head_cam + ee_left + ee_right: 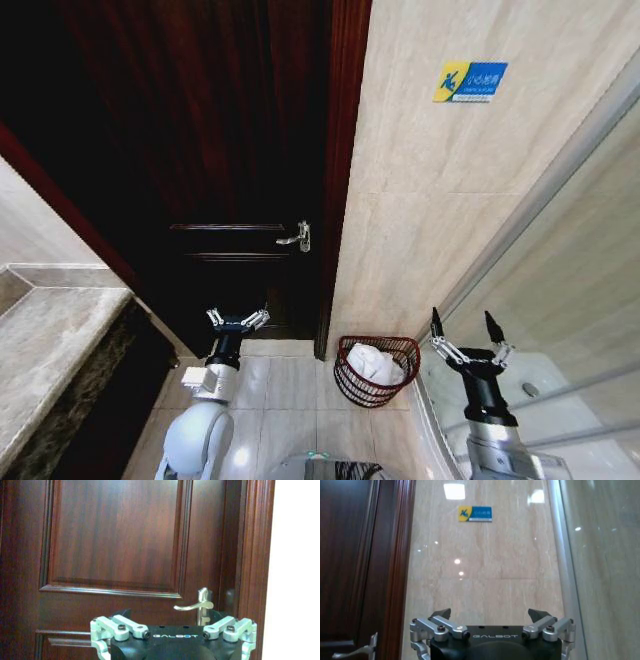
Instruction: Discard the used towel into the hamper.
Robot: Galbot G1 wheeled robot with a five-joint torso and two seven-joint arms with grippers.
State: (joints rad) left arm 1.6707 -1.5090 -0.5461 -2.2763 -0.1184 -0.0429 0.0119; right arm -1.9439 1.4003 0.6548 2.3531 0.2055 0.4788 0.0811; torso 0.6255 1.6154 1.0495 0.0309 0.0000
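The hamper (345,373), a small round dark red-brown wire basket, stands on the floor against the beige wall, just right of the door frame. A crumpled white towel (374,364) lies inside it. My left gripper (238,319) is raised in front of the dark door, left of the hamper, open and empty. My right gripper (467,331) is raised to the right of the hamper, near the glass partition, also open and empty. The left wrist view looks over my left gripper (172,624) at the door. Over my right gripper (490,619) the right wrist view faces the wall.
A dark wooden door (230,150) with a silver lever handle (297,237) fills the middle. A stone counter (50,345) runs along the left. A glass shower partition (560,270) stands at the right. A blue and yellow sign (470,81) hangs on the tiled wall.
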